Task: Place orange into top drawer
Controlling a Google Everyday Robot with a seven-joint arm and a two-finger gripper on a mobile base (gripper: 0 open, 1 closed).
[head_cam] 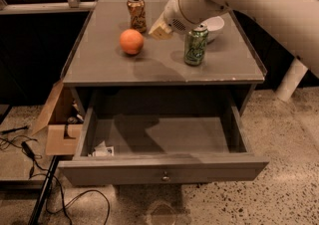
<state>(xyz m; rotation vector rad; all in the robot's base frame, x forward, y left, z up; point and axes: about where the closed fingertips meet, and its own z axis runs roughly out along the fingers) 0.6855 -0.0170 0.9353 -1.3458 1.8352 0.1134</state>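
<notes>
The orange (131, 41) is round and smooth and sits on the grey cabinet top (99, 64), left of centre. The top drawer (164, 171) is pulled open below, with a small round knob on its front panel. Its inside holds only a small white packet (102, 150) at the front left. My gripper (160, 30) hangs over the cabinet top, a little right of the orange and apart from it. The big white arm (249, 0) comes in from the upper right.
An orange-brown drink can (136, 13) stands behind the orange. A green can (195, 45) stands at the right, with a white bowl (213, 26) behind it. A cardboard box (60, 124) and cables (30, 159) lie on the floor at the left.
</notes>
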